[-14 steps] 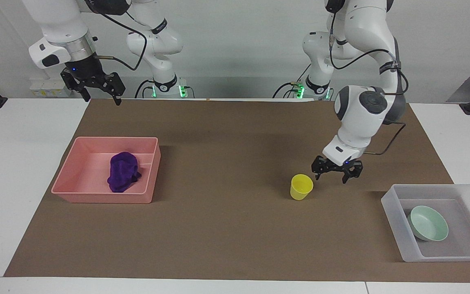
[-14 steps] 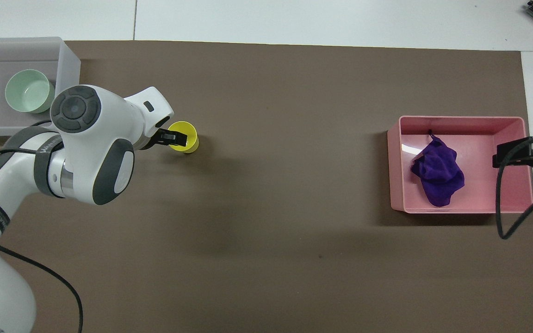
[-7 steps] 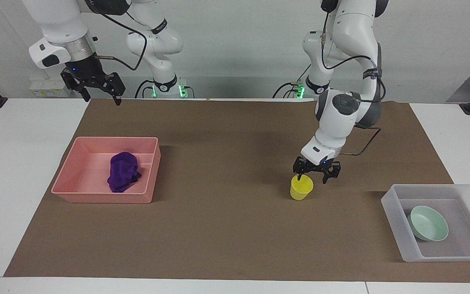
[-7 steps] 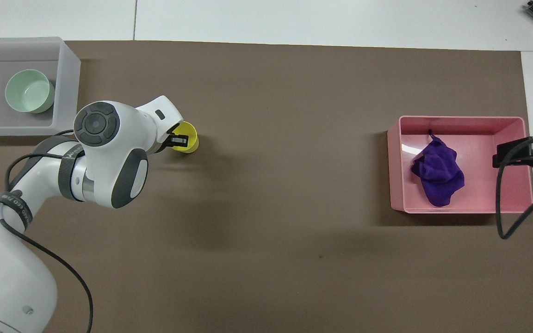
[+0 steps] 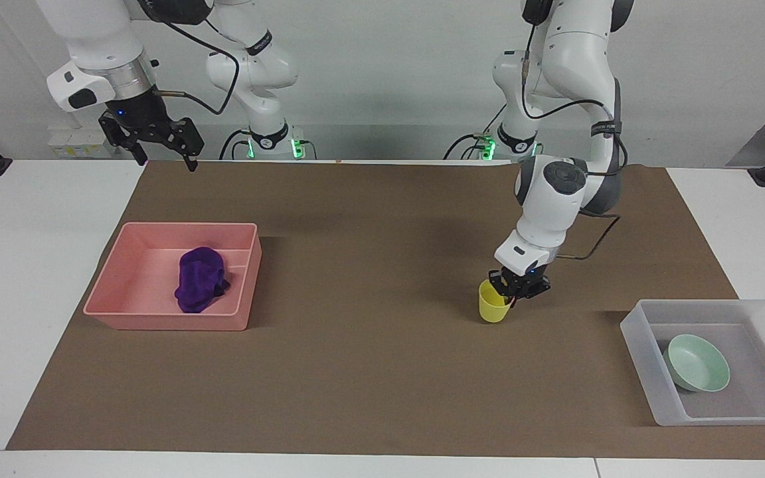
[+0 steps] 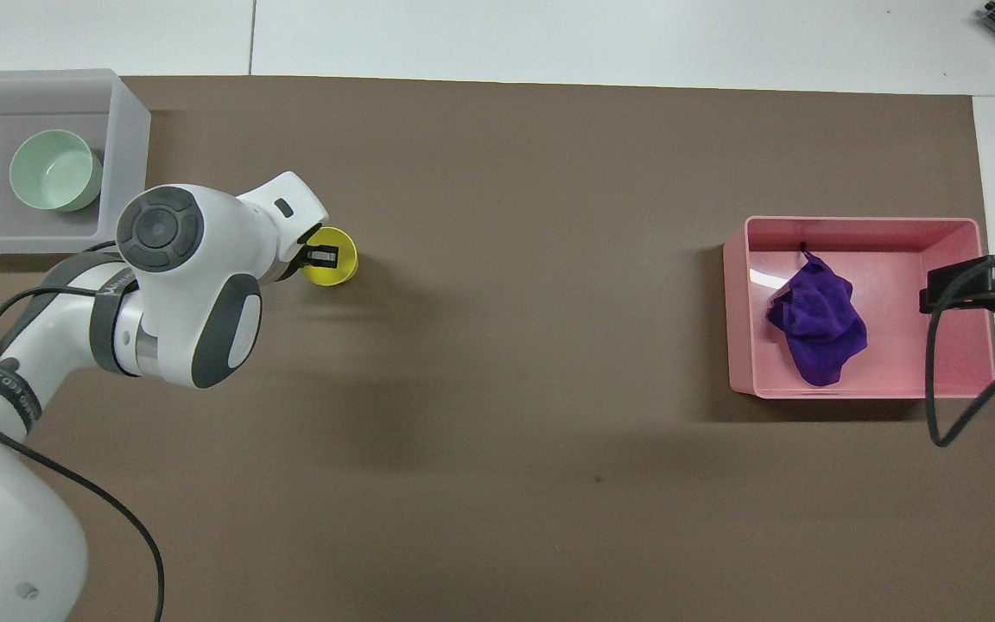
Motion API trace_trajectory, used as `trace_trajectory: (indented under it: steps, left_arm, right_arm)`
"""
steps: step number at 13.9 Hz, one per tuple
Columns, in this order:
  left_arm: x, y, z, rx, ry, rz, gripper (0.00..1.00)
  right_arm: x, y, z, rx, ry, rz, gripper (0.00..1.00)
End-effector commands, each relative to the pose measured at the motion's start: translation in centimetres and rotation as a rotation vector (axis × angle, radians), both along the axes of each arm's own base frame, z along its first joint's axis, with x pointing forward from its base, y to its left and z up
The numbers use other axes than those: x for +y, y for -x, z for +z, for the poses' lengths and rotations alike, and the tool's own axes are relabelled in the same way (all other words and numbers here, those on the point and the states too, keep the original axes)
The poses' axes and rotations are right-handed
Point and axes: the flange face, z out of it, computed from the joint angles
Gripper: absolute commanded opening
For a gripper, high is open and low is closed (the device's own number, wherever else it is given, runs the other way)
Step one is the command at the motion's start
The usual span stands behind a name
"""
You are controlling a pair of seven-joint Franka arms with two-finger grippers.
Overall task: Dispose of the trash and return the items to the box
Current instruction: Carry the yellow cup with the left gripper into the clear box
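Observation:
The yellow cup [image 5: 491, 309] stands on the brown mat, beside the box and toward the table's middle. My left gripper [image 5: 510, 292] is shut on its rim, with one finger inside the cup in the overhead view [image 6: 322, 256]. The mint-green bowl [image 5: 698, 363] lies in the translucent box [image 5: 641, 358] at the left arm's end. The purple cloth wad [image 5: 200, 287] lies in the pink tray [image 5: 170, 322]. My right gripper [image 5: 160, 149] is open, empty and raised, and waits at the right arm's end.
The brown mat [image 5: 369, 372] covers most of the white table. In the overhead view the right gripper [image 6: 981, 289] and its cable hang over the pink tray's [image 6: 860, 226] end wall. The left arm's elbow [image 6: 178, 294] covers mat beside the cup.
My left gripper moved from beside the cup onto its rim, came down and shut on it. The cup shifted slightly toward the box. The right arm has not moved.

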Motion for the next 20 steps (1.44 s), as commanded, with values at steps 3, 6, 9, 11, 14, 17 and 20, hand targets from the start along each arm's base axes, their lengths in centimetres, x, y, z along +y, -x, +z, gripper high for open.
trace_trajectory:
  steps: [3, 6, 9, 11, 14, 17, 20]
  left_arm:
    - [9.4, -3.5, 7.7, -0.038, -0.055, 0.087, 0.0]
    - [16.5, -6.6, 10.6, -0.031, -0.084, 0.118, 0.0]
    - [24.2, -8.2, 11.6, -0.028, -0.057, 0.137, 0.0]
    - [27.7, -8.9, 11.2, -0.034, -0.058, 0.128, 0.0]
    - [31.5, -10.6, 8.5, -0.03, -0.041, 0.155, 0.0]
    - [33.3, -12.2, 5.7, -0.037, -0.034, 0.175, 0.0]
    - [35.5, -12.3, 3.7, -0.049, -0.026, 0.214, 0.0]
  right_arm:
    - [-0.1, 0.5, 0.0, -0.016, 0.008, 0.017, 1.0]
    - [-0.1, 0.5, 0.0, -0.017, 0.003, 0.013, 1.0]
    - [-0.1, 0.6, 0.0, -0.015, 0.002, 0.011, 1.0]
    - [-0.1, 0.6, 0.0, -0.015, 0.002, 0.013, 1.0]
    - [-0.1, 0.5, 0.0, -0.015, 0.002, 0.013, 1.0]
    - [-0.5, 0.7, -0.3, -0.012, 0.001, 0.005, 1.0]
    - [-0.6, 0.7, -0.3, -0.017, 0.001, 0.01, 1.0]
